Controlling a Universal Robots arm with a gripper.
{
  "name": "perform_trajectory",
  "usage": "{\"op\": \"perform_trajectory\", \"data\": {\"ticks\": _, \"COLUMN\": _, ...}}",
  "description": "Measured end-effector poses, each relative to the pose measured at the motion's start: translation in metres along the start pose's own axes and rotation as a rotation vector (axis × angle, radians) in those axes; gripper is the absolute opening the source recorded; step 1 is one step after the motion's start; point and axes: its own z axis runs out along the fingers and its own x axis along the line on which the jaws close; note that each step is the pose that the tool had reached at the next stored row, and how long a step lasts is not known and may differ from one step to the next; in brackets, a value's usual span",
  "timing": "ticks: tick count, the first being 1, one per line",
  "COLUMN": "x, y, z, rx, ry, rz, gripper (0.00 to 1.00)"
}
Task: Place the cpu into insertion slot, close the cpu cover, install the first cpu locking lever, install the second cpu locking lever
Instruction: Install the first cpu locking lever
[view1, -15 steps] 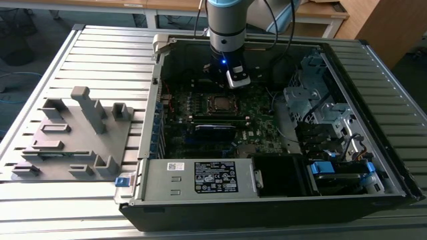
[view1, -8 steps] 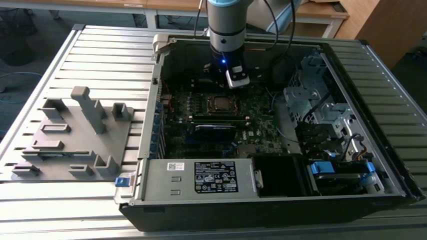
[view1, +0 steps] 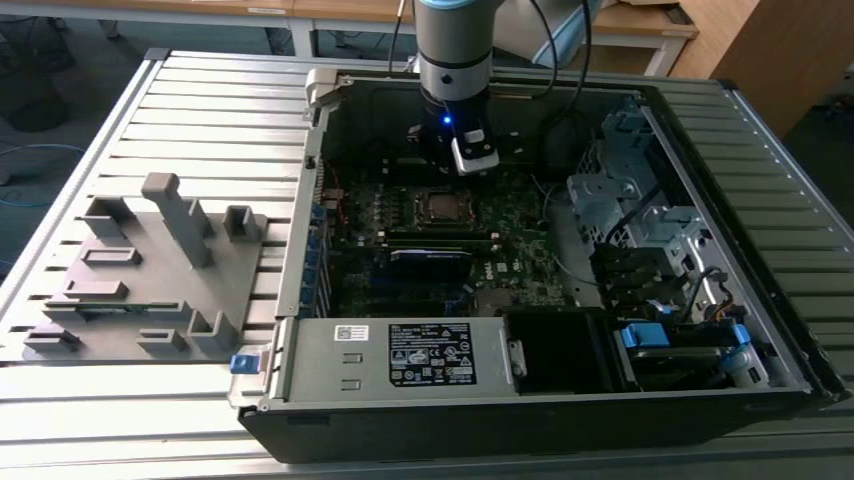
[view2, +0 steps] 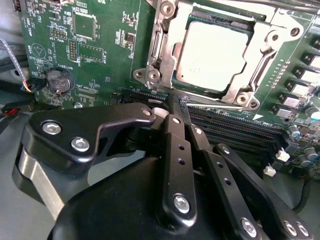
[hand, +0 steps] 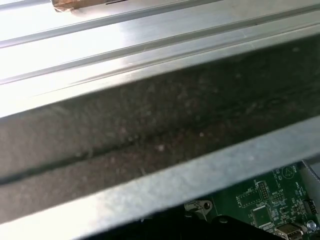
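Note:
The cpu, a dull silver square, lies flat in the insertion slot on the green motherboard. The cpu cover, a silver metal frame, lies down around the chip. A thin locking lever rod runs along one side of the frame. My gripper hovers just off a corner of the socket, its black fingers pressed together with nothing seen between them. In the exterior view the gripper hangs inside the open computer case, just behind the socket.
Long black memory slots run beside the socket, and a coin battery sits farther off. A power supply fills the case front, with drive cages at the exterior view's right. A grey fixture stands on the slatted table at the left.

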Motion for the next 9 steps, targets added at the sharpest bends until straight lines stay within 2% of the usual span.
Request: {"op": "perform_trajectory", "data": {"ticks": 9, "x": 0.0004, "y": 0.001, "z": 0.0, "rx": 0.0044, "ry": -0.0067, "rz": 0.044, "gripper": 0.1}}
